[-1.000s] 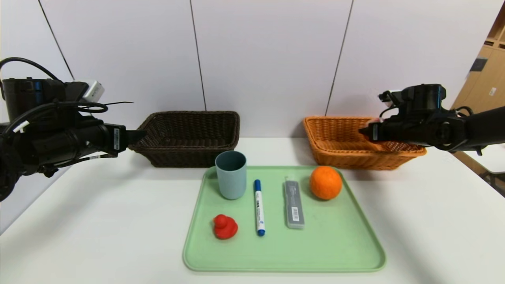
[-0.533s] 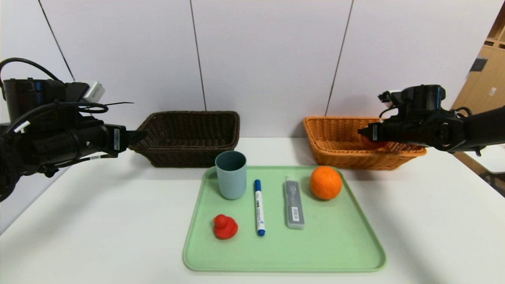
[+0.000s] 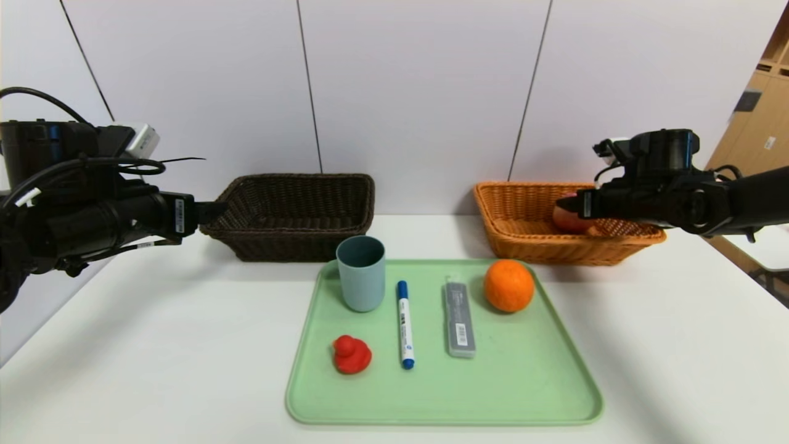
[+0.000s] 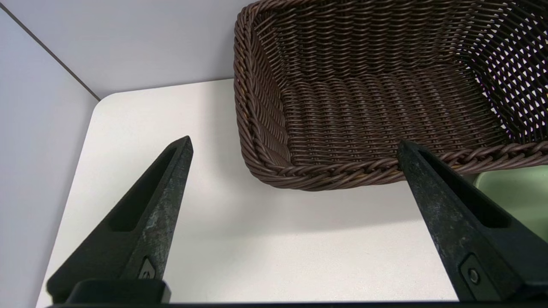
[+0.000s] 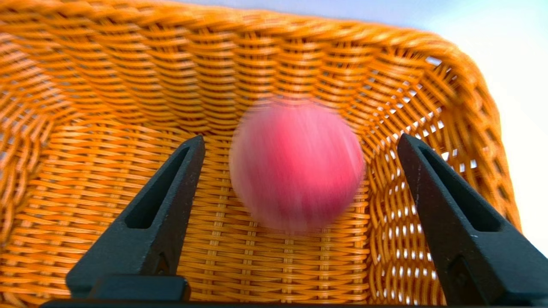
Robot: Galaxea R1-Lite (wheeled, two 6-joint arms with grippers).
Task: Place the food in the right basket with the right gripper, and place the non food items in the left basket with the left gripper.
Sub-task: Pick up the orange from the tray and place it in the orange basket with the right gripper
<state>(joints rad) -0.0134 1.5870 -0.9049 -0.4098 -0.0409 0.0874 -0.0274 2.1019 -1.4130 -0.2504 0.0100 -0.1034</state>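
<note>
My right gripper [image 3: 568,205] hangs open over the orange basket [image 3: 524,246] at the back right. A pink-red round fruit [image 5: 296,164] lies loose in that basket between the spread jaws, touching neither; it also shows in the head view [image 3: 570,221]. My left gripper [image 3: 216,211] is open and empty beside the near left corner of the dark brown basket [image 3: 296,243], which is empty [image 4: 385,111]. On the green tray [image 3: 524,394] stand an orange [image 3: 508,285], a grey-blue cup [image 3: 360,273], a blue marker [image 3: 404,324], a grey flat case [image 3: 459,317] and a red toy duck [image 3: 351,354].
The white table [image 3: 123,370] runs wide on both sides of the tray. A wall stands close behind both baskets. Wooden furniture [image 3: 761,117] is at the far right.
The pink-red fruit has left my right gripper and dropped into the orange basket, still moving. The right gripper's jaws have spread. The left arm has barely shifted.
</note>
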